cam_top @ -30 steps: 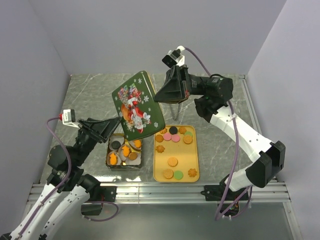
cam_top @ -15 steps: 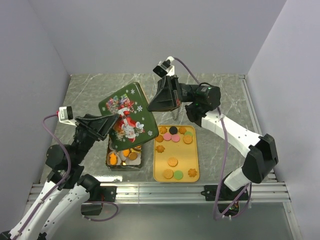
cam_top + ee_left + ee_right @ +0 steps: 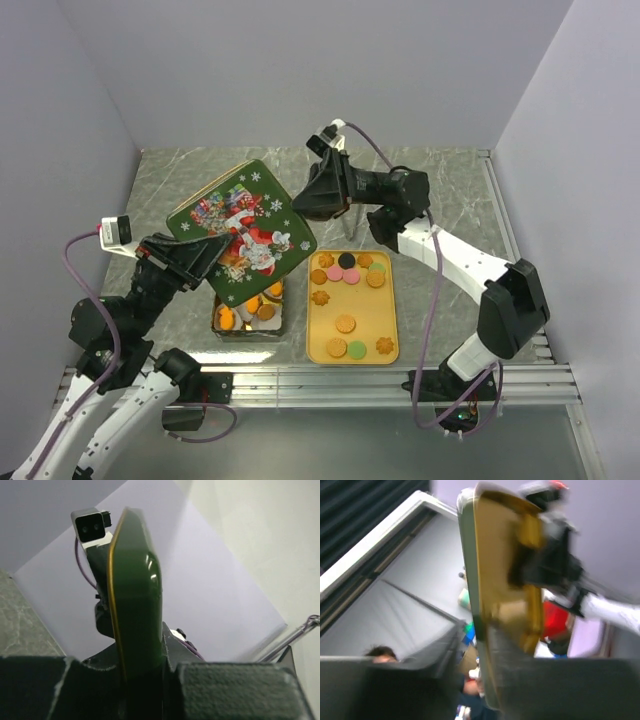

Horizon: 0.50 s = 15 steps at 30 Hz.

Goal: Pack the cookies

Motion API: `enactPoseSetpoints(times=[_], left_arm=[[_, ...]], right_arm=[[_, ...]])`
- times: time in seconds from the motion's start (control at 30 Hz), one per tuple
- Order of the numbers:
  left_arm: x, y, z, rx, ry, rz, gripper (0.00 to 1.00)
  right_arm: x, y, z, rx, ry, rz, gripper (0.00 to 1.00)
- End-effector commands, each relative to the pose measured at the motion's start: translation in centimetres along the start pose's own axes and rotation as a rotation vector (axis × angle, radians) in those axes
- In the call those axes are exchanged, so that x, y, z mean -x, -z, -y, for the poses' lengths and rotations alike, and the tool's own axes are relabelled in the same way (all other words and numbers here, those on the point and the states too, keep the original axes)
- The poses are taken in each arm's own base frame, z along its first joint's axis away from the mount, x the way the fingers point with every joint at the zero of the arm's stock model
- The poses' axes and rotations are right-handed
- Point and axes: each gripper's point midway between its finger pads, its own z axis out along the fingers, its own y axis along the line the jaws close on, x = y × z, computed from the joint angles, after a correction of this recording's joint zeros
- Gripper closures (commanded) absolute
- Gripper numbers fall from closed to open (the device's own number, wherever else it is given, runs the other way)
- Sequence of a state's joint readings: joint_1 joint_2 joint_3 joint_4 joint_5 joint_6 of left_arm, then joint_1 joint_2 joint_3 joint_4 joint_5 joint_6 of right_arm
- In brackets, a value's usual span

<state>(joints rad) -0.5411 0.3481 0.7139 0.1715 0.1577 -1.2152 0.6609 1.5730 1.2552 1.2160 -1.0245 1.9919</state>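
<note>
With left pincer (image 3: 222, 250) clamped on the lid, right pincer (image 3: 303, 208) opening at its opposite edge. Holding it tilted above the tin (image 3: 247, 335) of cookies (image 3: 227, 318), likely for closing.

- From above and behind the arms, I see the whole surface (image 3: 180, 185).
- Wrist views, close behind left hand (image 3: 142, 672) and right hand (image 3: 477, 640), share the green lid (image 3: 240, 230) edge-on.
</note>
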Motion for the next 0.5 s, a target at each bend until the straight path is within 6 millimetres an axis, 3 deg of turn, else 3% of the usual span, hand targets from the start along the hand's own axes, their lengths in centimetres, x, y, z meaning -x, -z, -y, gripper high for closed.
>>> enactPoseSetpoints(times=[0.0, 0.07, 0.1, 0.13, 0.2, 0.47], left_arm=[[1.2, 0.6, 1.0, 0.025, -0.055, 0.033, 0.99], [1.2, 1.0, 1.1, 0.036, -0.057, 0.035, 0.99], [1.1, 1.2, 0.6, 0.056, -0.054, 0.032, 0.99], [1.1, 1.3, 0.4, 0.064, -0.053, 0.036, 0.99], [1.1, 1.7, 0.3, 0.063, -0.045, 0.042, 0.99], [-0.7, 2.2, -2.7, 0.175, -0.012, -0.035, 0.99]], right_arm=[[-1.8, 0.7, 3.3, -0.192, -0.017, -0.084, 0.45], [-1.9, 0.7, 3.2, -0.242, 0.024, -0.095, 0.35], [-1.8, 1.2, 4.8, -0.311, 0.018, -0.096, 0.31], [-1.8, 1.3, 5.2, -0.338, 0.026, -0.100, 0.30], [-1.6, 1.4, 5.3, -0.368, 0.084, -0.106, 0.29], [-1.6, 1.9, 7.3, -0.431, 0.036, -0.094, 0.32]])
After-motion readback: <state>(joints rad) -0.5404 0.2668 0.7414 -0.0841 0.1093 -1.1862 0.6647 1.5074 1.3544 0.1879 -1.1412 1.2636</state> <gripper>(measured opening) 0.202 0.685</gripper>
